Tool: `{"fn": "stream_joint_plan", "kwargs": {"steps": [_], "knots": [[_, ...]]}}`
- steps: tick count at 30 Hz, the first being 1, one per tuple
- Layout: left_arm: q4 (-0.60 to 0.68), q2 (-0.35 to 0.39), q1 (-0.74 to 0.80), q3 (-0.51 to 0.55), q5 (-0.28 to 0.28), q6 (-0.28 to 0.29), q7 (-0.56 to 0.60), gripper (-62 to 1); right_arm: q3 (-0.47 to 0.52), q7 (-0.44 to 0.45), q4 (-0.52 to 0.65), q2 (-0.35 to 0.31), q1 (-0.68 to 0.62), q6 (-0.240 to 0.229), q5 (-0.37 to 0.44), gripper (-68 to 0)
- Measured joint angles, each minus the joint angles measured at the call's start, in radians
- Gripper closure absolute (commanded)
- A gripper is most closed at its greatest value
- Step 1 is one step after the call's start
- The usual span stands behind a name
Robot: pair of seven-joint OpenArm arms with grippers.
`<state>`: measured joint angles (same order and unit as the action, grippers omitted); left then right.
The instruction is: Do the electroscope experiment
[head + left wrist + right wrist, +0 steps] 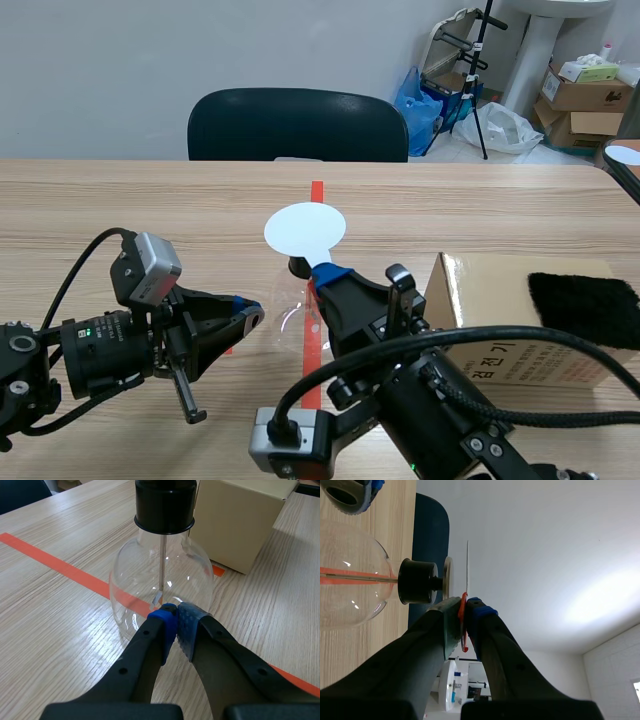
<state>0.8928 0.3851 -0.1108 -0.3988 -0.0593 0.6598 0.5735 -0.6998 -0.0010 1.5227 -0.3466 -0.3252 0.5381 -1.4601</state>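
Left hand (175,622) is closed on nothing, its dotted pads together and the tips just beside the flask (160,587) wall. Right hand (464,611) pinches the orange-red tab (462,602) of a flat, round white disc (305,229), held just above the flask's black stopper (417,581). The flask is clear round glass with a thin metal rod (163,560) inside, upright on the wood-grain counter (60,625).
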Motion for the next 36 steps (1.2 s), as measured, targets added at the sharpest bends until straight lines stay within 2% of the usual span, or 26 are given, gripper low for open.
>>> {"fn": "stream_joint_plan", "kwargs": {"steps": [30,36], "knots": [[0.0,0.0,0.0,0.0,0.0,0.0,0.0,-3.0,0.0,0.0,0.0,0.0,0.0,0.0,0.0,-1.0],[0.0,0.0,0.0,0.0,0.0,0.0,0.0,-3.0,0.0,-0.084,0.0,0.0,0.0,0.0,0.0,-1.0]]}}
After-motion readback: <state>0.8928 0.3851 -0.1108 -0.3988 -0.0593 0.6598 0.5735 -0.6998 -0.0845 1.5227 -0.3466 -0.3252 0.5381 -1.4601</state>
